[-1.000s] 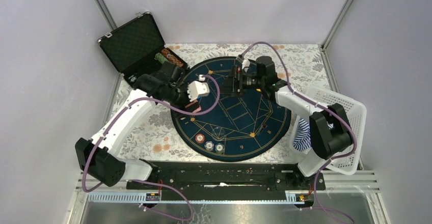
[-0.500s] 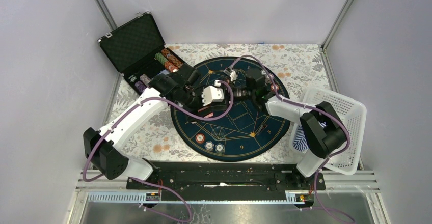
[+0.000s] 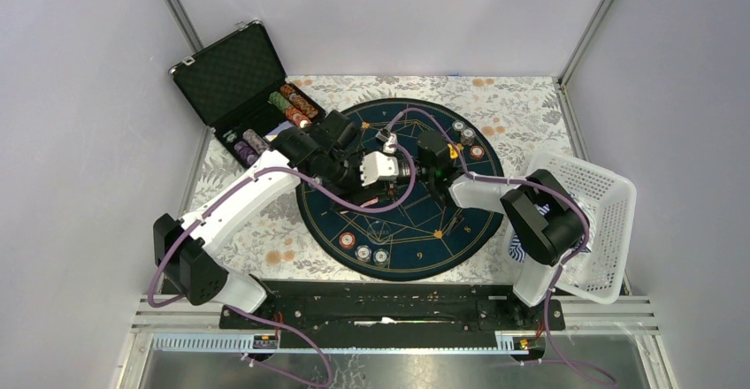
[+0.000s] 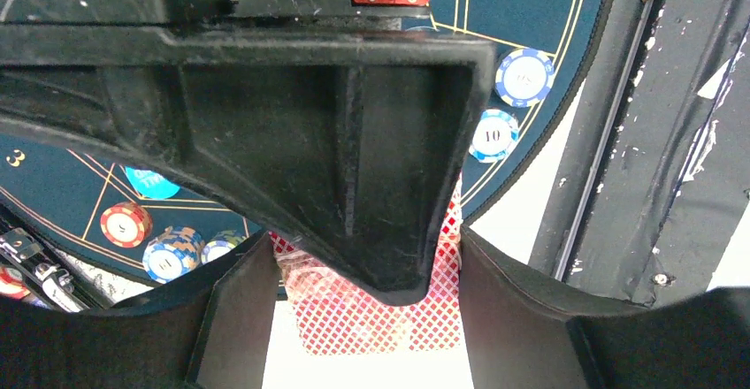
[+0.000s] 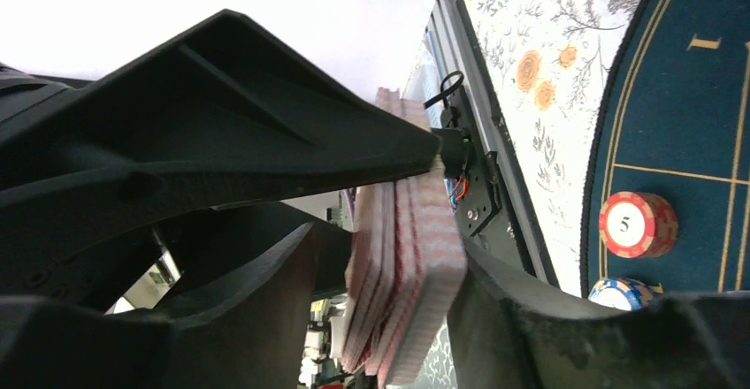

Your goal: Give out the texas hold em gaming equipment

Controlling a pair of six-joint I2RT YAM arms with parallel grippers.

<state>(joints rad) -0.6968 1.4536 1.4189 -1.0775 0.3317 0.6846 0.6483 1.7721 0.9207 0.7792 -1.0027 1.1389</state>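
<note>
A deck of red-backed playing cards (image 4: 354, 327) is clamped between the fingers of my left gripper (image 4: 364, 309), which hangs over the middle of the round blue mat (image 3: 416, 221). My right gripper (image 5: 380, 256) faces it from the right with its jaws around the same deck (image 5: 411, 265). The cards touch its right finger, and a gap shows at the left one. In the top view both grippers, left (image 3: 400, 171) and right (image 3: 417, 168), meet tip to tip. Poker chips lie near the mat's front edge (image 3: 363, 252) and far right edge (image 3: 467, 138).
The open black case (image 3: 232, 72) stands at the back left with rows of chips (image 3: 292, 106) in it. A white basket (image 3: 601, 221) holding the striped cloth (image 3: 528, 234) sits at the right. A red chip (image 5: 637, 224) lies on the mat below the right gripper.
My left arm carried the deck rightward to the mat's middle. The right gripper swung left to meet it, and its jaws narrowed around the cards.
</note>
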